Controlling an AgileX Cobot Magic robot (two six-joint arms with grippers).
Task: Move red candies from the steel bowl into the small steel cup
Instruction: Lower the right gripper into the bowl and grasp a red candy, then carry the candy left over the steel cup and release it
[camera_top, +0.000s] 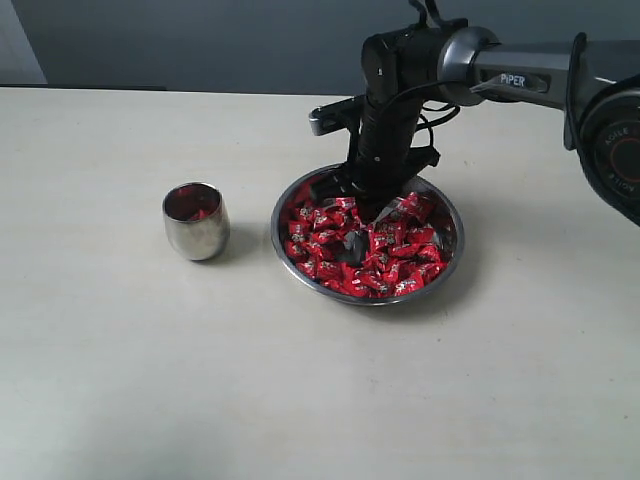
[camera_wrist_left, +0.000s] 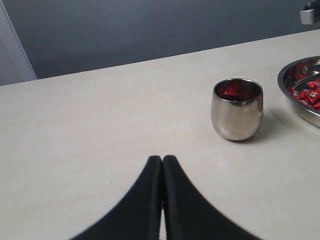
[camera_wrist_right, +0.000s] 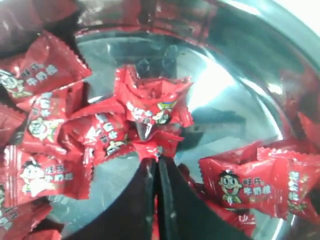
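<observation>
The steel bowl (camera_top: 372, 301) right of the table's middle holds many red candies (camera_top: 390, 262). My right gripper (camera_top: 362, 215) reaches down into the bowl's far side. In the right wrist view, the right gripper (camera_wrist_right: 159, 159) is shut on the wrapper edge of one crumpled red candy (camera_wrist_right: 152, 112), which lies on the bowl's bare floor (camera_wrist_right: 235, 95). The small steel cup (camera_top: 196, 232) stands left of the bowl with some red candies (camera_wrist_left: 231, 92) inside. My left gripper (camera_wrist_left: 162, 159) is shut and empty above bare table, short of the cup (camera_wrist_left: 237, 117).
Light tabletop (camera_top: 120, 380) lies all round the cup and bowl. The right arm (camera_top: 520, 75) stretches in from the right, above the table's back. A dark wall (camera_top: 200, 40) runs behind the table's far edge.
</observation>
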